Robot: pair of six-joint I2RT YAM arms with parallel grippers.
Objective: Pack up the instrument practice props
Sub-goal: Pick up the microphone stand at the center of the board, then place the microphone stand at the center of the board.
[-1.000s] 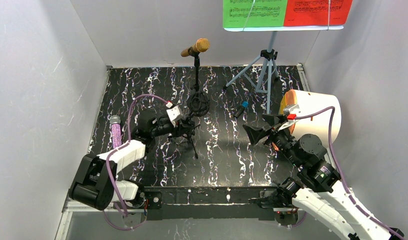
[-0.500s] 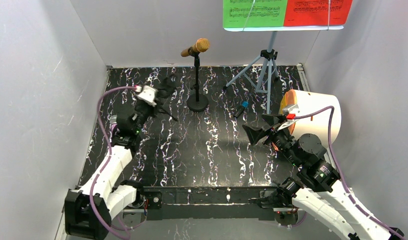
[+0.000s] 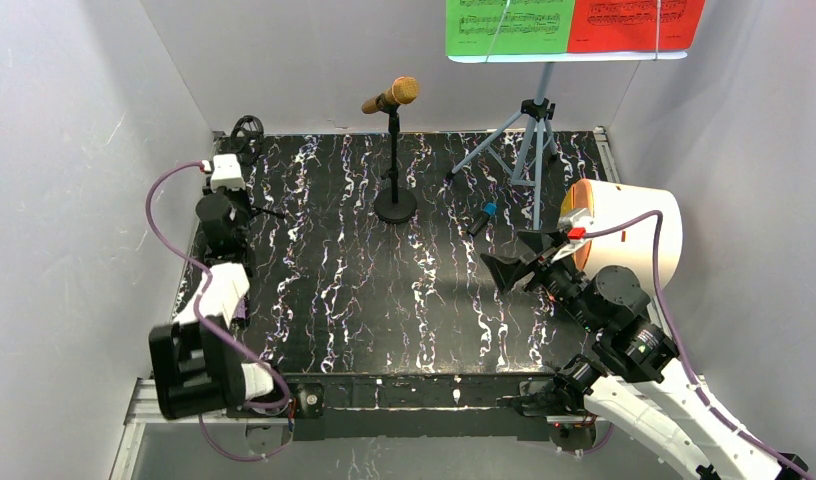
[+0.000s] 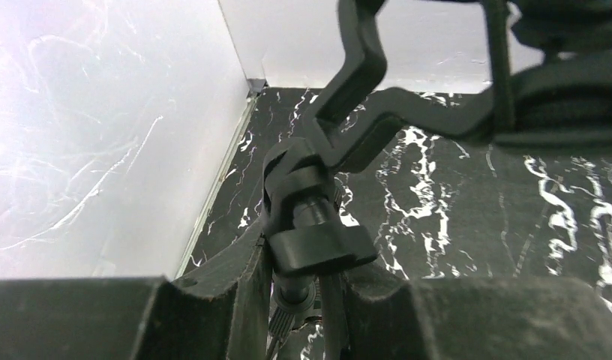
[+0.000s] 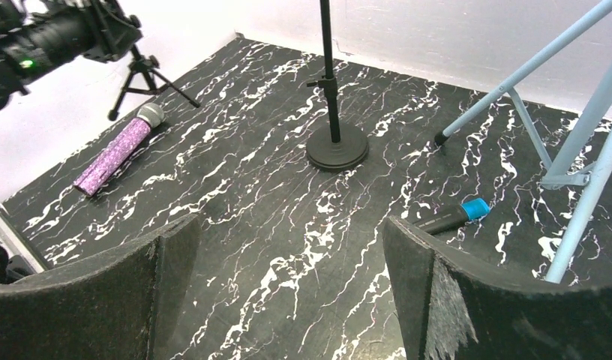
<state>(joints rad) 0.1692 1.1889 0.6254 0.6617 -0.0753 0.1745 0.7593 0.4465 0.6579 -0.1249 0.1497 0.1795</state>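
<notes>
2 grippers: the left gripper [image 4: 303, 294] is closed most of the way on the stem of a black mic mount [image 4: 363, 127]; the right gripper [image 5: 288, 300] stands wide open with nothing between its fingers.
Mount location: far-left corner of the table [image 3: 424, 300], close to the side wall, ring end toward the back wall, tripod legs splayed lower down; I cannot tell whether the feet touch the table.
Mount handling: probably light, thin and stiff, with a jointed knuckle that may swivel, so ring and legs could swing or catch on the wall.
Best hold: on the stem just under the knob, where the fingers already sit; the ring and the legs look too spindly to pinch.
Left arm pose: stretched forward along the left wall, wrist raised, cable looping out to the side.
Right arm pose: folded at the elbow, gripper hovering over the right-middle of the table beside a white tub [image 3: 629, 235], aimed toward the centre.
Other props: purple glitter microphone [image 5: 112, 156] lying flat by the left wall; gold microphone [image 3: 392, 96] clipped on its upright stand [image 3: 394, 150]; music rack [image 3: 532, 135] at the back right carrying 2 score sheets [image 3: 574, 25].
</notes>
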